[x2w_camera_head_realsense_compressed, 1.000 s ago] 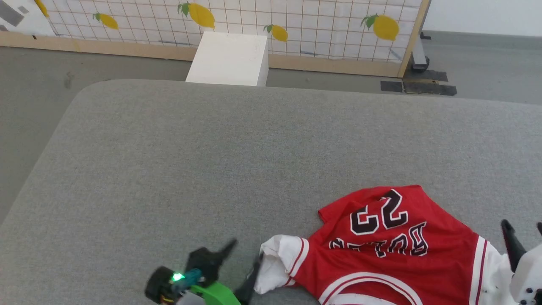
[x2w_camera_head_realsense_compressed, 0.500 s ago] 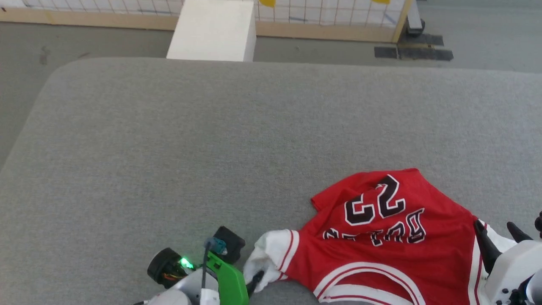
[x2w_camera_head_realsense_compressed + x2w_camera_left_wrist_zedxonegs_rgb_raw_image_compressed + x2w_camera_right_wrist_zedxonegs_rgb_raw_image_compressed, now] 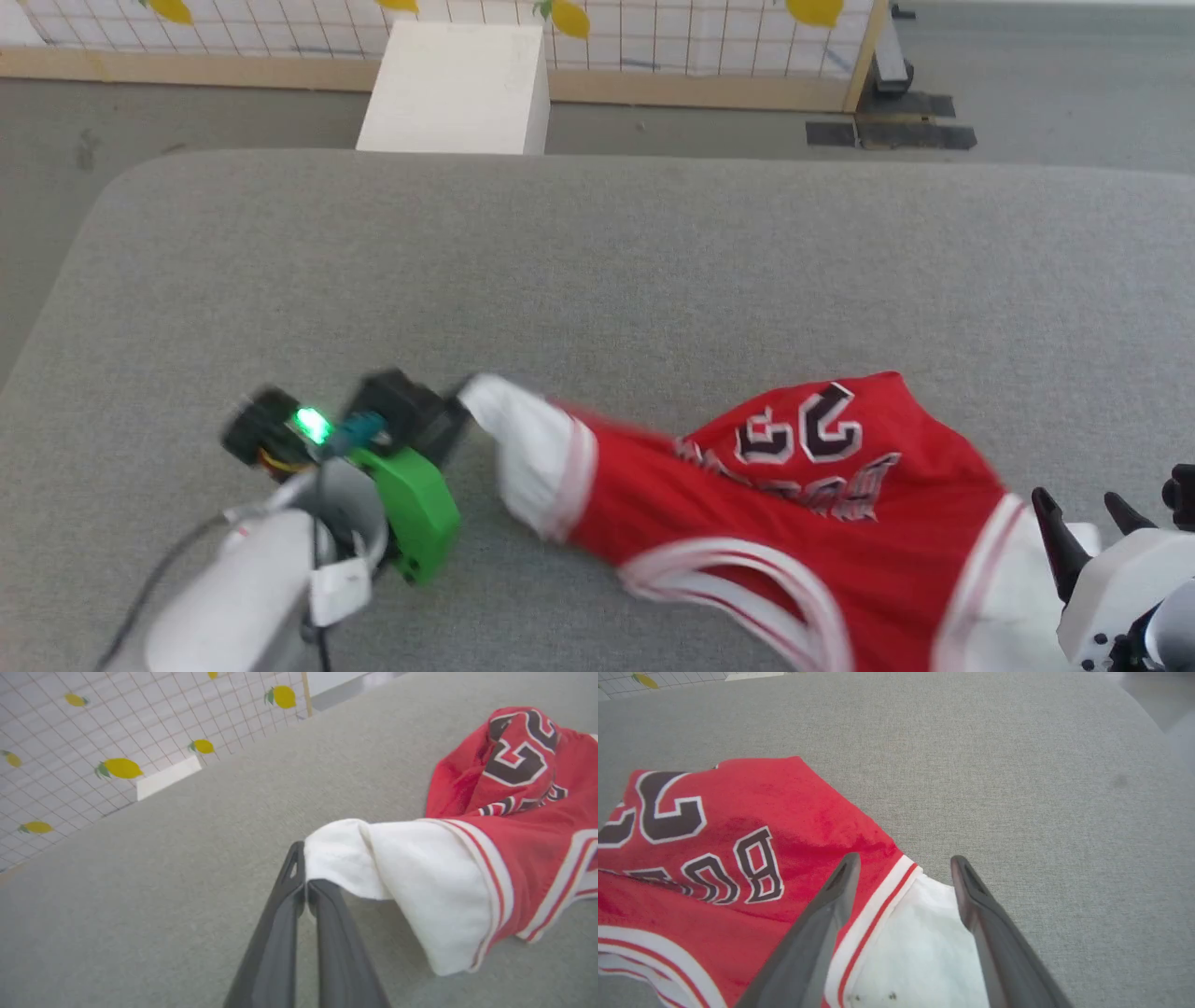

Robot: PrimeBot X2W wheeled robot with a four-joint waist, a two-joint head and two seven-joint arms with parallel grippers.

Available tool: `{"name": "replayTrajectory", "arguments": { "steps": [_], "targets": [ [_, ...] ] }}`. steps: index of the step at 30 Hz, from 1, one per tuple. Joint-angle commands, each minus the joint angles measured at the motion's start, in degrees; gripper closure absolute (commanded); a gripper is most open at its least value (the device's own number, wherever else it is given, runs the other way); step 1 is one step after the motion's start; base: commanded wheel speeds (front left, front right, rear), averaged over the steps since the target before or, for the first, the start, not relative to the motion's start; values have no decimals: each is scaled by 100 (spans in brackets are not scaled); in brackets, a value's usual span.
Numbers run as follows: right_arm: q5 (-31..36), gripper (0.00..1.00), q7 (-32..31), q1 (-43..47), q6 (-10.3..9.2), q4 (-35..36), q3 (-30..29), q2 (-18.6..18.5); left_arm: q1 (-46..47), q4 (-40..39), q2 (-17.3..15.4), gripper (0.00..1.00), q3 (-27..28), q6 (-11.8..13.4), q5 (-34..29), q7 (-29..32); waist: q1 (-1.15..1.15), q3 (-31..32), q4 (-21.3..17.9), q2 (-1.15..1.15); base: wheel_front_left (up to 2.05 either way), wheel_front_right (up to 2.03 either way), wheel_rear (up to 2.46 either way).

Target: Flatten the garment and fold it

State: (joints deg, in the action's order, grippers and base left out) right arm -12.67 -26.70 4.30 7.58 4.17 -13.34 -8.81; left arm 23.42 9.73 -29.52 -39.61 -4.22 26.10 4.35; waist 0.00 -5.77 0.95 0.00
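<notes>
The red soft jersey with white sleeves and black 23 print point(image 3: 822, 523) lay near-right on the grey fabric table point(image 3: 597, 261), 1 sleeve newly stretched leftward, so flattening had begun. The left gripper point(image 3: 304, 877) had clamped that sleeve; the right gripper point(image 3: 904, 860) hovered, jaws apart, over the other.

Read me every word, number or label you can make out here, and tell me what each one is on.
"23": the number, black edged in white, on the red garment; upside down and motion-blurred in the head view.
"BU": start of the lettering next to the number; the remaining letters are creased and unreadable.
Dark specks on the garment's white panel: too small to read.
White box: no text visible.
</notes>
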Motion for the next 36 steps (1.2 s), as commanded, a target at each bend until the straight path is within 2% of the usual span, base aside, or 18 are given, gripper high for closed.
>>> {"name": "replayTrajectory", "arguments": {
  "steps": [1,6,10,11,12,16,18,20,23,26,29,32,36],
  "targets": [
    [10,0,27,-32,-9,-15,20,-21,177,29,-117,100,118,138,-180,-323,0,143,78,0,0,0,0],
    [-5,0,-9,52,-9,-28,91,7,157,80,-341,100,440,580,-549,-1325,0,203,145,0,0,0,0],
    [-13,0,-51,140,-9,-40,167,29,-200,539,-528,100,532,782,-528,-1458,0,137,212,0,0,0,0],
    [-14,0,-57,150,-9,-48,190,30,-283,736,-552,4,555,874,-522,-1429,0,114,230,0,0,0,0],
    [-15,0,-60,156,-9,-56,210,28,-340,901,-553,0,579,974,-517,-1385,0,94,244,0,0,0,0],
    [-41,0,-56,153,-9,-89,366,15,-430,1380,-414,0,695,1303,-471,-1505,0,43,311,0,0,0,0],
    [-61,0,-41,124,-9,-71,445,-13,-396,1436,-296,0,844,1552,-447,-1664,0,46,375,0,0,0,0],
    [-82,0,-29,66,-9,-44,539,-63,-375,1376,-163,0,1044,1799,-386,-1800,0,80,445,0,0,0,0],
    [-174,0,-90,-89,-9,-35,725,-190,-401,907,24,0,1272,1967,-395,-1916,0,143,580,0,0,0,0],
    [-227,0,-281,-306,-9,-39,1003,-388,-549,126,191,0,1433,1980,-592,-1930,0,163,724,0,0,0,0],
    [-348,0,-773,-596,-9,-196,1304,-543,-884,-674,422,0,1545,1969,-852,-1932,0,142,896,0,0,0,0],
    [-476,0,-1482,-934,-9,-485,1612,-683,-1276,-1132,648,0,1570,1901,-1052,-1933,0,73,1063,0,0,0,0],
    [-532,0,-2235,-1305,-9,-975,1847,-826,-1631,-1326,930,0,1534,1809,-1251,-1933,0,-50,1295,0,0,0,0]
  ]
}}
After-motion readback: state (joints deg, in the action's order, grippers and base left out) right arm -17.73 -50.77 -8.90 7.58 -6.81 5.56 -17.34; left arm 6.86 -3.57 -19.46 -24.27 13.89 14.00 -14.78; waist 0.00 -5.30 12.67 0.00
